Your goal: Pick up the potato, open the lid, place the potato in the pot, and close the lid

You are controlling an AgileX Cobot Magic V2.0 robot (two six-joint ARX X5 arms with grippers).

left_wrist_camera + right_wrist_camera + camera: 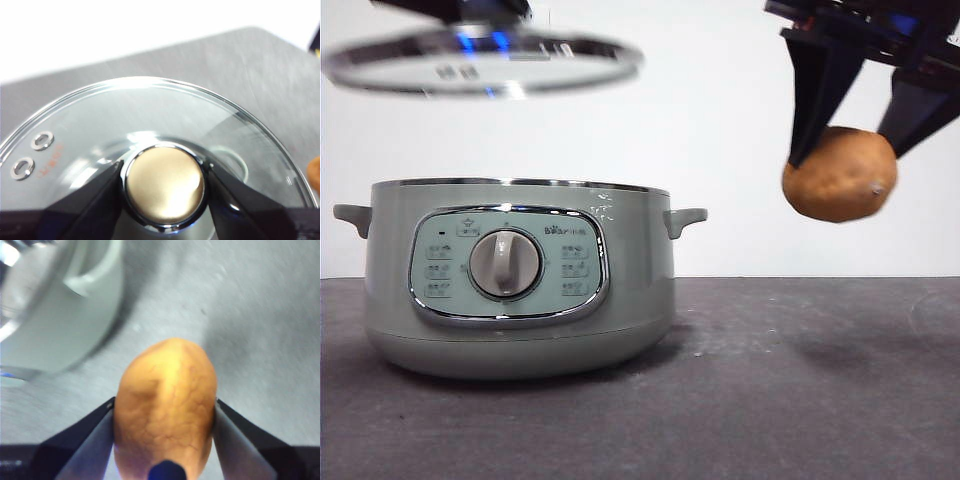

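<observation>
Left gripper [164, 187] jaws pinching lid [480, 62] knob above pot [520, 280], right gripper [165, 412] jaws clamping potato [840, 173] aloft

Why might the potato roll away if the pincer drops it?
The potato looks rounded and smooth, so it would probably roll on the flat table. It seems firm: the right pincer squeezes its sides without denting it.

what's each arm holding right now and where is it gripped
The left end effector clamps the glass lid by its round knob. The right end effector pinches the orange-brown potato across its sides, in the air beside the sage-green pot.
</observation>
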